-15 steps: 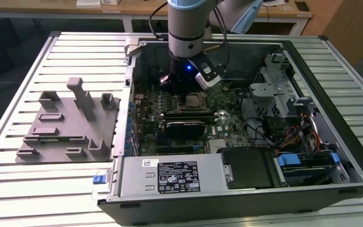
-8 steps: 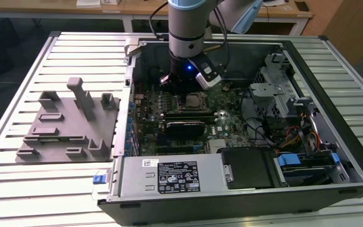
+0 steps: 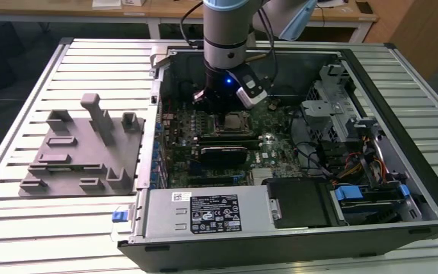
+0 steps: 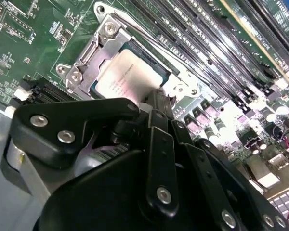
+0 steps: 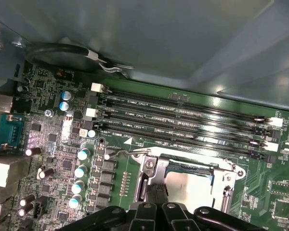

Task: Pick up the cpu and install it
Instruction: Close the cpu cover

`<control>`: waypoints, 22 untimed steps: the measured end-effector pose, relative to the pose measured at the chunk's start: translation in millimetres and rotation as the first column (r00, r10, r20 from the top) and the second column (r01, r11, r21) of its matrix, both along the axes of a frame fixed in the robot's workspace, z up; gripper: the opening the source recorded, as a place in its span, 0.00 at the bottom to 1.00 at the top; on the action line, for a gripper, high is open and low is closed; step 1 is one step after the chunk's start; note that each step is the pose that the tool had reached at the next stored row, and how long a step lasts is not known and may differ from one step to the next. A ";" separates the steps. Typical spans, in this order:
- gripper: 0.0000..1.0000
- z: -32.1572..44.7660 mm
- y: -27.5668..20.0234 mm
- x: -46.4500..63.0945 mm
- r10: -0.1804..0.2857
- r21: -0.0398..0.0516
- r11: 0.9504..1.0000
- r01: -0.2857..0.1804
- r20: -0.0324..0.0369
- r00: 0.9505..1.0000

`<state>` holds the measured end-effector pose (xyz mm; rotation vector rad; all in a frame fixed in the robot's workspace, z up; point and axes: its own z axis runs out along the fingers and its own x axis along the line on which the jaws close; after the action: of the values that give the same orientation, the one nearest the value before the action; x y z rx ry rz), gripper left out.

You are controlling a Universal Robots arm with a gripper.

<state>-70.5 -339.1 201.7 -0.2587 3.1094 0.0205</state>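
Silvery cpu (image 4: 126, 77) lies seated in the motherboard socket (image 4: 103, 36), just beyond the gripper (image 4: 157, 97), apparently pinched closed and empty.

Robotics lab: slatted metal bench (image 3: 21, 228), open computer case (image 3: 280, 248), grey fixture tray (image 3: 78, 154), wooden desk (image 3: 166, 8) behind.

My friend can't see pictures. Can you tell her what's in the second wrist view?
A silvery square cpu sits inside the metal socket frame on a green motherboard. The robot's black gripper looms in front, its tip right by the chip's edge.
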 end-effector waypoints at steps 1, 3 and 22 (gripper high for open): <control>0.11 1.5 0.0 0.0 0.000 0.000 1.000 0.000 0.000 1.000; 0.11 5.2 0.0 0.0 0.000 0.000 1.000 0.000 0.000 1.000; 0.11 -0.6 -2.7 -7.7 0.000 0.005 1.000 0.000 0.039 0.999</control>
<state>-78.1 -341.8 201.1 -0.2558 3.0703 0.0234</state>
